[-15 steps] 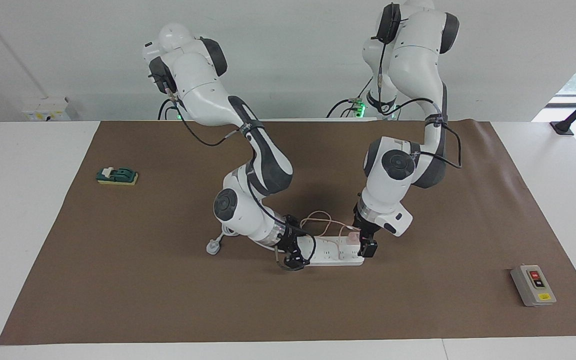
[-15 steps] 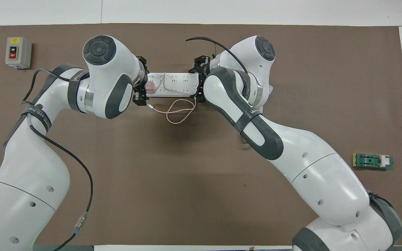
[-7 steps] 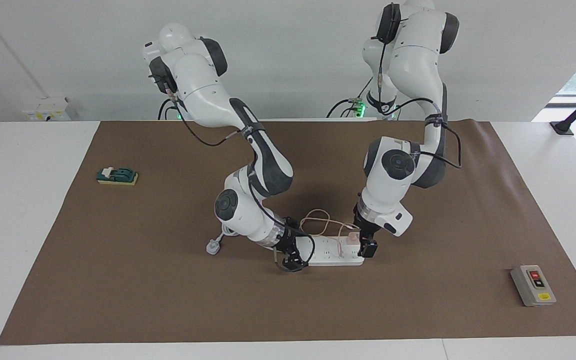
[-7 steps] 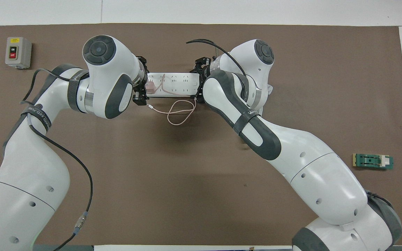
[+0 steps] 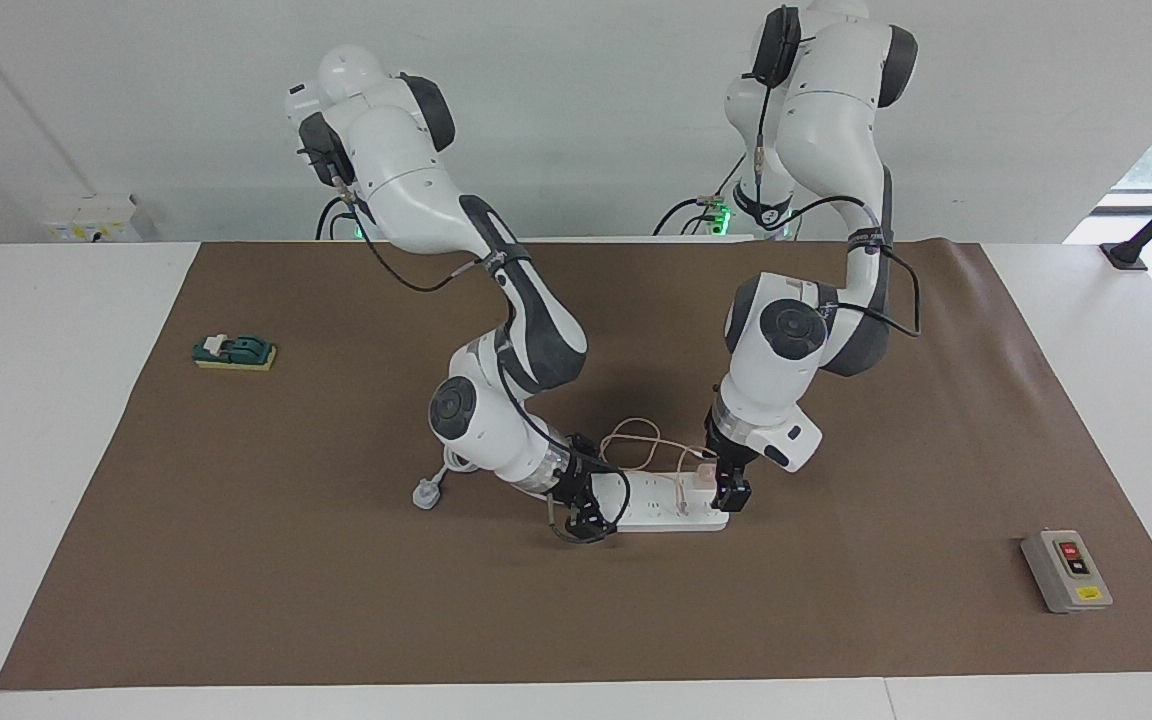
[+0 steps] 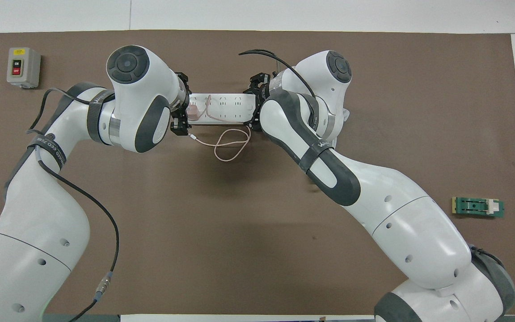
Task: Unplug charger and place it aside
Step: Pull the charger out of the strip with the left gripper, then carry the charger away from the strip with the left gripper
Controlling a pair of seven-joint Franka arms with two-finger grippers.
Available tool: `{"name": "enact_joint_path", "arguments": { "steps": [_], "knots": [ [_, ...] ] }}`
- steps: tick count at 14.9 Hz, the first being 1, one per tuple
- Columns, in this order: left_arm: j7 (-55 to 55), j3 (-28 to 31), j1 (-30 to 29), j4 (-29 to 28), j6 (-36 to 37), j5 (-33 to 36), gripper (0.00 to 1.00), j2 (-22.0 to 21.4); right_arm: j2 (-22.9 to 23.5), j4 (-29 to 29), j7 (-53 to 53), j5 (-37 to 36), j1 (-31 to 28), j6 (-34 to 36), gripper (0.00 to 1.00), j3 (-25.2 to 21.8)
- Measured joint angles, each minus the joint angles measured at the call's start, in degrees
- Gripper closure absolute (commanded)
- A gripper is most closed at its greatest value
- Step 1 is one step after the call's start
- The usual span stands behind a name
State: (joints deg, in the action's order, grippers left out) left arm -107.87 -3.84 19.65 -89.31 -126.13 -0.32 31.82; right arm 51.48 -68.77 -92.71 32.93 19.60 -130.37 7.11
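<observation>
The charger (image 5: 704,475), a small pink cube, sits plugged into the power strip (image 5: 658,500) at its end toward the left arm, mid-worktop. It looks light and rigid; take the body, not its limp cable (image 6: 228,145). The left gripper (image 5: 723,487) straddles it, fingers' grasp unclear. The right gripper (image 5: 581,512) pins the strip's other end, fingers unclear.

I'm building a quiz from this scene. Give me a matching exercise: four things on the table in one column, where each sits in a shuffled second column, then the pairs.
Things:
1. charger
2. power strip
3. grey switch box
4. green block

Places:
A. near the mat's edge at the right arm's end of the table
B. plugged into the strip's end toward the left arm
C. mid-mat, between the two pincers
D. mat corner at the left arm's end, farther from the robots

Pairs: 1-B, 2-C, 3-D, 4-A
</observation>
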Motion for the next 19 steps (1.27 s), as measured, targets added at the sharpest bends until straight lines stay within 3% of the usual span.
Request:
{"name": "enact_joint_path", "arguments": {
  "steps": [2,6,19],
  "knots": [
    [0.0,0.01,0.18,-0.01,0.16,0.08,0.29,0.0,-0.01,-0.01,0.0,0.0,0.01,-0.02,0.65,0.0],
    [0.0,0.02,0.31,-0.05,0.84,0.39,1.0,0.0,-0.03,-0.03,0.0,0.0,0.02,-0.03,0.64,-0.02],
    [1.65,-0.44,0.31,1.01,3.36,2.12,1.0,-0.42,-0.08,-0.19,0.0,0.0,0.06,-0.26,0.62,-0.02]
  ]
}}
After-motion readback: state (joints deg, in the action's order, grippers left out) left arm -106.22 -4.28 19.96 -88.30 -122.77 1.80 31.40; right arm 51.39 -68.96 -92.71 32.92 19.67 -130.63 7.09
